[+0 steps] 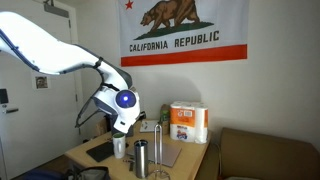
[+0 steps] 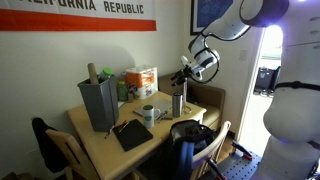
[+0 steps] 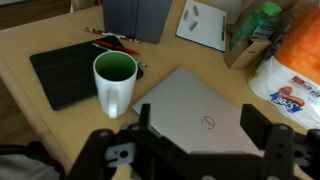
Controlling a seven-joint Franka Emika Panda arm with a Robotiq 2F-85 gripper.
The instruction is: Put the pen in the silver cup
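The white cup [image 3: 115, 82] is short and pale with a dark green rim, and it stands upright on the wooden table [image 3: 40, 130]. It also shows in both exterior views [image 1: 119, 148] [image 2: 148, 115]. Pens [image 3: 114, 42], red and dark, lie just behind the cup beside a black notebook [image 3: 68, 73]. My gripper [image 3: 200, 130] is open and empty. It hovers above a closed silver laptop [image 3: 200, 112], to the right of the cup. In the exterior views the gripper [image 1: 122, 126] [image 2: 183, 78] hangs above the table near the cup.
A taller dark steel tumbler [image 1: 141, 158] [image 2: 177, 103] stands near the cup. A grey box [image 3: 135, 18] [image 2: 99, 105], a white notepad [image 3: 203, 25], a green bottle [image 3: 262, 22] and a paper towel pack [image 3: 295, 75] [image 1: 187, 122] line the back.
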